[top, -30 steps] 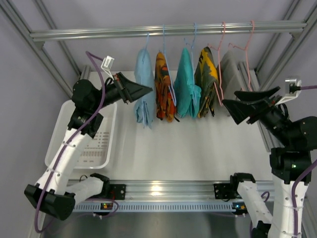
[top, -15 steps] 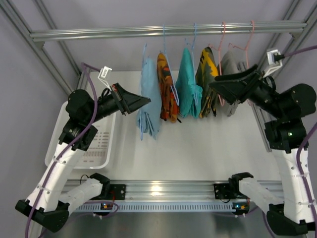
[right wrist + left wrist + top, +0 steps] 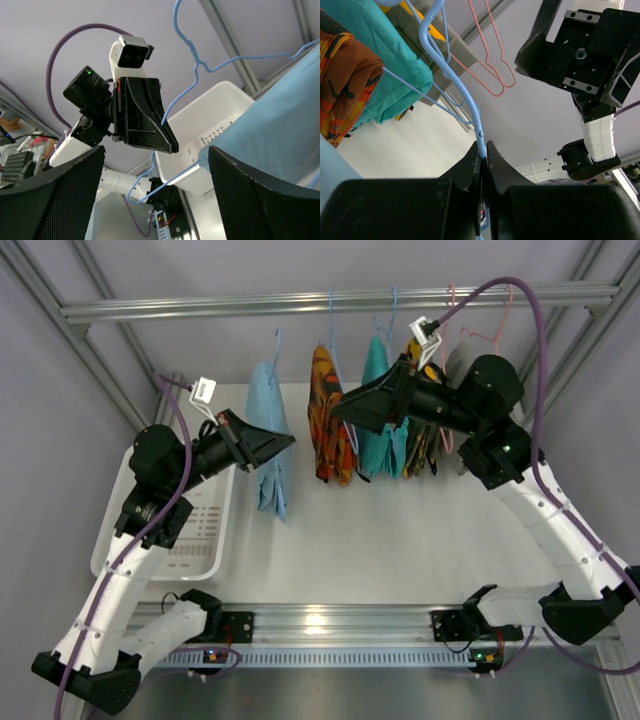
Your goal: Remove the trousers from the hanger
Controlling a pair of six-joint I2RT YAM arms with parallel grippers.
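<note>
The light sky-blue trousers (image 3: 268,430) hang folded on the thin light blue wire hanger (image 3: 277,345), whose hook sits just below the rail, left of the other garments. My left gripper (image 3: 288,440) is shut on the hanger's wire at the trousers' right side. The left wrist view shows the wire (image 3: 470,100) pinched between the closed jaws (image 3: 483,146), with the trousers (image 3: 330,170) at bottom left. My right gripper (image 3: 335,410) is open and empty, pointing left at the trousers. In the right wrist view (image 3: 156,152) it faces the hanger (image 3: 185,90) and trousers (image 3: 285,125).
An orange-patterned garment (image 3: 330,420), a teal garment (image 3: 378,420), a dark patterned one and a grey one hang on the rail (image 3: 200,308), some on pink hangers (image 3: 495,75). A white basket (image 3: 205,530) stands on the table at the left.
My left gripper has carried the hanger and trousers leftward, away from the other garments. My right arm has swung up and left across the hanging garments towards the trousers.
</note>
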